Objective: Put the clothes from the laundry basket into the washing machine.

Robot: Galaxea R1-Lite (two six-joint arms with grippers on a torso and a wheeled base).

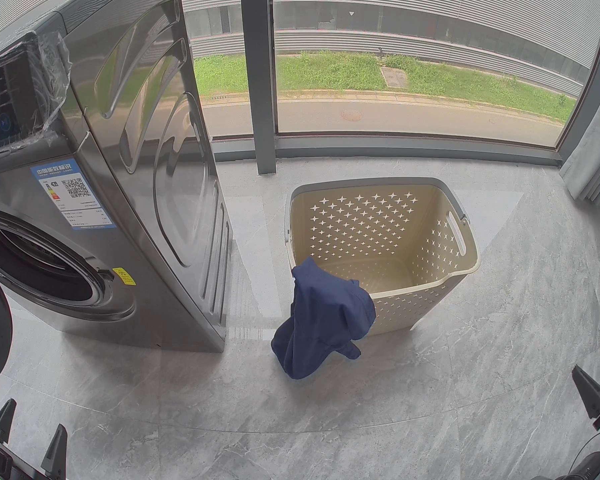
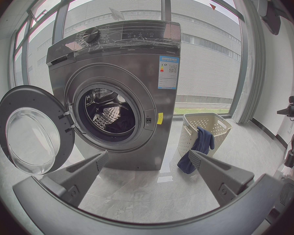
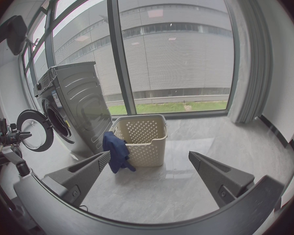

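Blue garment (image 1: 323,318) hangs over the laundry basket (image 1: 380,185) corner nearest the washing machine (image 1: 147,168).
Left gripper (image 2: 147,154) and right gripper (image 3: 147,154) both gape empty; the drum (image 2: 109,115), cropped in head view, shows in the left wrist view.

Washer door (image 2: 32,131) stands wide (drum mouth (image 2: 109,115) unobstructed)

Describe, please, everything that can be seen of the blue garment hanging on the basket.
The blue garment is dark blue, of soft, plain-looking cloth, crumpled into loose folds. It hangs over the basket at the near corner of the rim, on the side toward the washing machine. A small part lies over the rim, and most of it hangs down the outside. Its lower end seems to rest on the grey floor. Nothing else touches it.
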